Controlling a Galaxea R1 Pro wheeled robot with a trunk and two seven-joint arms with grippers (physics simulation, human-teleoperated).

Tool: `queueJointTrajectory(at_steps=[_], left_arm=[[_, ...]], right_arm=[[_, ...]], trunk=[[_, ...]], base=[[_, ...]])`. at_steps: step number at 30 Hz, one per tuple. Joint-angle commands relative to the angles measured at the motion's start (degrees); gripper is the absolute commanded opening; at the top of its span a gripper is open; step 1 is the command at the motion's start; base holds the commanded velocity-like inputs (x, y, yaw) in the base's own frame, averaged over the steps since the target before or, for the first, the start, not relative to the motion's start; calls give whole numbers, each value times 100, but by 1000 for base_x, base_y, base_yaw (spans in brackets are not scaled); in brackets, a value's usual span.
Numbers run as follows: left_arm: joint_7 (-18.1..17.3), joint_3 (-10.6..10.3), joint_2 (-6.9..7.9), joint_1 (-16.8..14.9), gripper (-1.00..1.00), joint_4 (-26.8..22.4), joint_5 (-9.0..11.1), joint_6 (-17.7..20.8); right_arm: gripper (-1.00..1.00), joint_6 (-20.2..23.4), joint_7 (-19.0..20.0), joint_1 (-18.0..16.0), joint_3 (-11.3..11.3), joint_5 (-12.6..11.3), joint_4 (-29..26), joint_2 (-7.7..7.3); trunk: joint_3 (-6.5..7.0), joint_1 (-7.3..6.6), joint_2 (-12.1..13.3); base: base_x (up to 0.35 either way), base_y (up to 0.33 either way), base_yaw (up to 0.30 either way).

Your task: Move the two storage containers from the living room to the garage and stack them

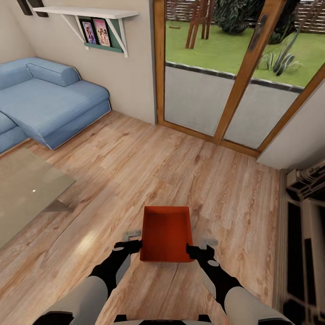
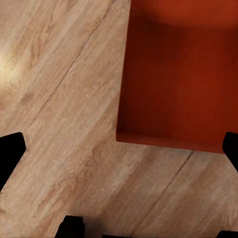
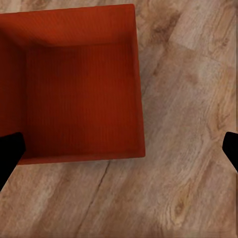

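One orange-red storage container [image 1: 165, 234] is low over the living room's light wood planks, right in front of me, open side up and empty. My left gripper [image 1: 132, 241] is at its left wall and my right gripper [image 1: 202, 247] at its right wall, each level with the near end. Both are open. In the left wrist view the container [image 2: 178, 74] reaches one black fingertip [image 2: 231, 148]. In the right wrist view the container [image 3: 74, 84] reaches the fingertip [image 3: 10, 153] on its side. I cannot tell whether it rests on the planks or is pressed between the arms.
A blue sofa [image 1: 49, 99] stands at the back left and a glass coffee table [image 1: 22, 194] at the left. Wood-framed glass doors [image 1: 225, 76] fill the far wall, with a wall shelf [image 1: 85, 13] beside them. A dark framed unit [image 1: 302, 243] lines the right edge.
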Motion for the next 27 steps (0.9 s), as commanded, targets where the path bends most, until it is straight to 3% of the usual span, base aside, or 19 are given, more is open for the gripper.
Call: queueJointTrajectory(at_steps=[1,11,27], left_arm=[[32,9,-2,-1,100,-3,5,25],[111,14,2,-1,100,39,-72,-275],[120,-1,12,-1,100,-60,-90,-311]], right_arm=[[100,-19,-22,-4,13,-29,6,-1],[100,178,-30,-4,18,-18,10,-46],[100,312,-11,-4,77,4,10,-81]], trunk=[[-7,3,-9],[-7,3,-9],[-7,3,-9]], base=[[0,0,0],[0,0,0],[0,0,0]])
